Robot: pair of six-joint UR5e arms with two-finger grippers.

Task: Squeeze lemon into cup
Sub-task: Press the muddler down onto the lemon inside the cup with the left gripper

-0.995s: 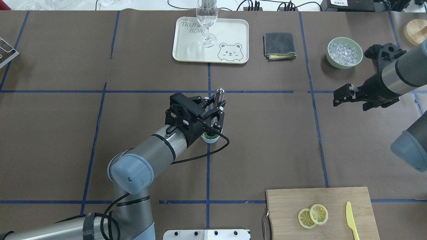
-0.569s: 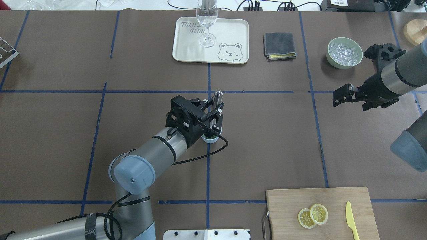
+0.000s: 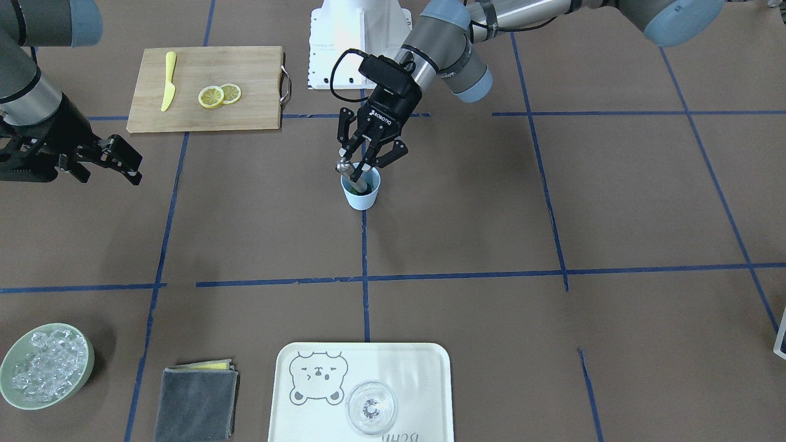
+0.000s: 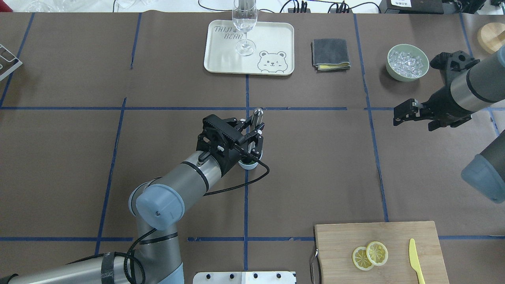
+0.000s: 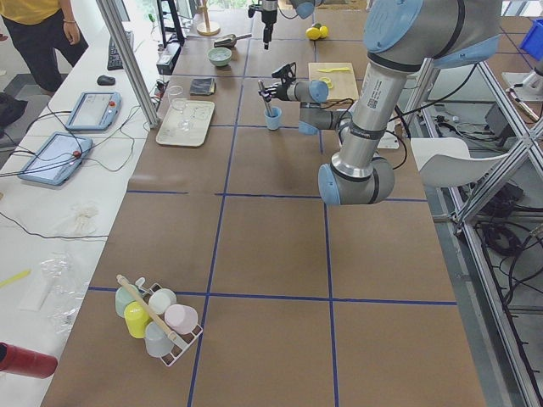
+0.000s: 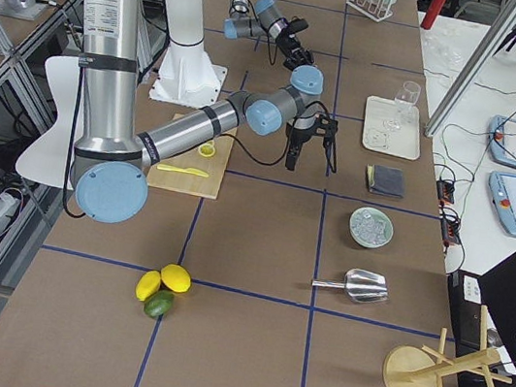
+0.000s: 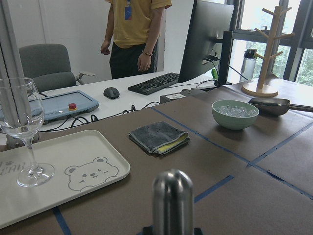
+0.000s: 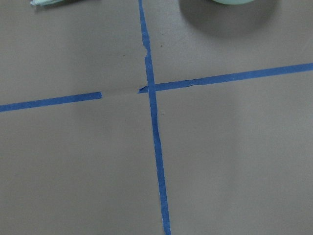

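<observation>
Lemon slices (image 4: 376,252), two overlapping, lie on the cutting board (image 4: 339,252) at the overhead view's lower right, well in from its edges. A yellow knife (image 4: 414,256) lies near the board's right edge. Brown counter (image 4: 315,177) stretches broadly from there to frame centre, where the light-blue cup (image 3: 361,199) stands on a blue tape line. The left end effector (image 3: 359,164) grips a tilted metal rod (image 4: 257,115) whose lower end is in the cup. At mid right, the right end effector (image 3: 135,170) hangs over the counter with its fingers spread. Along the top edge are a tray (image 4: 221,59) carrying a glass (image 4: 244,23), a folded cloth (image 4: 330,53) and a green bowl (image 4: 406,79).
</observation>
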